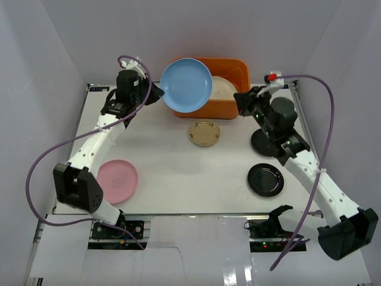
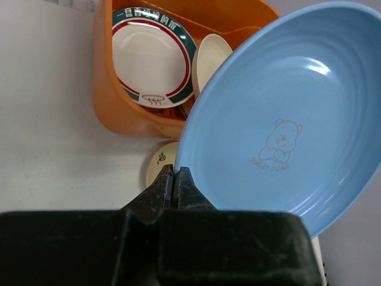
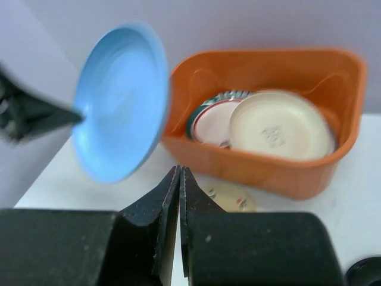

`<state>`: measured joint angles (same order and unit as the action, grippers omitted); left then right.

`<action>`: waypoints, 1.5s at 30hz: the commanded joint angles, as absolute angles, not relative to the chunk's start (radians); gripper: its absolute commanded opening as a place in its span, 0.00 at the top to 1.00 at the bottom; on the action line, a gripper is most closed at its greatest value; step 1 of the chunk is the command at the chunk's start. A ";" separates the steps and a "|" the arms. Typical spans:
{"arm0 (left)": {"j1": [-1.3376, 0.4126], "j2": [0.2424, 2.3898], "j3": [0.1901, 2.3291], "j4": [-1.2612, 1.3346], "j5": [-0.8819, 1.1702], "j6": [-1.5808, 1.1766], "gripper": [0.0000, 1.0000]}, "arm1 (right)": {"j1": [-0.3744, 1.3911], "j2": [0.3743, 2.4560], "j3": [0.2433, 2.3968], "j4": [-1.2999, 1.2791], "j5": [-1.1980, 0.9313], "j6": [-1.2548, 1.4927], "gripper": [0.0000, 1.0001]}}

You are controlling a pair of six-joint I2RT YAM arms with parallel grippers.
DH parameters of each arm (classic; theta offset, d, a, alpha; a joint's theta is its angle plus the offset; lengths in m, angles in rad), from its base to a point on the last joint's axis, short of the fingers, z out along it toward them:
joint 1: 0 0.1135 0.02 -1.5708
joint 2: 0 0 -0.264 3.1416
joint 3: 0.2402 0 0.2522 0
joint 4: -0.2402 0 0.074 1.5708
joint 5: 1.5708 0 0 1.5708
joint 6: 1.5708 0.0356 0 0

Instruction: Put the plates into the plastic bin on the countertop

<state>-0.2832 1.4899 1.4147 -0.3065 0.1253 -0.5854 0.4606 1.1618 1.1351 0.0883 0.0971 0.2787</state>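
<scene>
A lab test booth, shown by plain white walls point(image 1: 36, 53) closing in a white countertop point(image 1: 172, 173).

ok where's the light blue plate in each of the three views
Top external: light blue plate top centre, overlapping the orange bin's left end.
Left wrist: fills the right side; bin upper left.
Right wrist: upper left, blurred; bin to its right.
Shared landmark: the orange bin.

Both arms reach forward, left pincer point(image 2: 174, 173) clamped, right pincer point(image 3: 179, 173) closed with fingers touching.
</scene>
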 commanded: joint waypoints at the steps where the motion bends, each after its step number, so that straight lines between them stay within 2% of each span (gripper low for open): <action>1: -0.320 1.593 1.567 -0.288 0.043 -0.627 1.00 | 0.466 1.045 0.839 0.208 -0.012 0.461 0.92; 2: -0.337 1.670 1.610 -0.290 0.032 -0.630 1.00 | 0.469 1.011 0.783 0.225 -0.091 0.513 0.92; 5: -0.370 1.819 1.784 -0.298 0.012 -0.643 1.00 | 0.476 0.905 0.628 0.252 -0.153 0.549 0.92; 14: -0.454 2.202 2.274 -0.360 -0.185 -0.566 1.00 | 0.491 0.772 0.526 0.150 -0.187 0.508 0.92; 18: -0.454 2.309 2.365 -0.385 -0.242 -0.538 1.00 | 0.497 0.738 0.534 0.108 -0.189 0.488 0.92; 22: -0.454 2.335 2.335 -0.385 -0.259 -0.525 0.99 | 0.499 0.715 0.551 0.083 -0.170 0.462 0.91; 23: -0.454 2.335 2.323 -0.384 -0.265 -0.525 0.96 | 0.499 0.713 0.557 0.075 -0.155 0.450 0.90; 27: -0.454 2.336 2.303 -0.382 -0.270 -0.519 0.70 | 0.499 0.719 0.571 0.064 -0.152 0.436 0.87; 28: -0.454 2.335 2.307 -0.383 -0.262 -0.520 0.52 | 0.500 0.719 0.574 0.060 -0.155 0.436 0.87; 30: -0.454 2.327 2.316 -0.379 -0.247 -0.526 0.32 | 0.500 0.719 0.580 0.052 -0.170 0.437 0.85; 31: -0.454 2.322 2.327 -0.376 -0.229 -0.529 0.19 | 0.502 0.718 0.581 0.054 -0.173 0.439 0.84; 33: -0.454 2.306 2.339 -0.374 -0.213 -0.534 0.09 | 0.503 0.722 0.584 0.055 -0.183 0.443 0.80; 35: -0.454 2.284 2.342 -0.374 -0.186 -0.534 0.02 | 0.511 0.736 0.594 0.055 -0.196 0.445 0.77; 40: -0.454 2.099 2.277 -0.362 -0.097 -0.496 0.02 | 0.598 0.847 0.601 0.098 -0.183 0.466 0.68; 43: -0.456 1.878 2.091 -0.339 -0.035 -0.476 0.02 | 0.707 0.949 0.612 0.164 -0.132 0.495 0.57; 45: -0.456 1.739 1.843 -0.275 -0.005 -0.471 0.02 | 0.808 1.041 0.633 0.233 -0.091 0.512 0.48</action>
<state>-0.4557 2.0117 2.0056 -0.3557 -0.0830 -0.4988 0.7147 0.9668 0.5728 0.1093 -0.1455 0.4892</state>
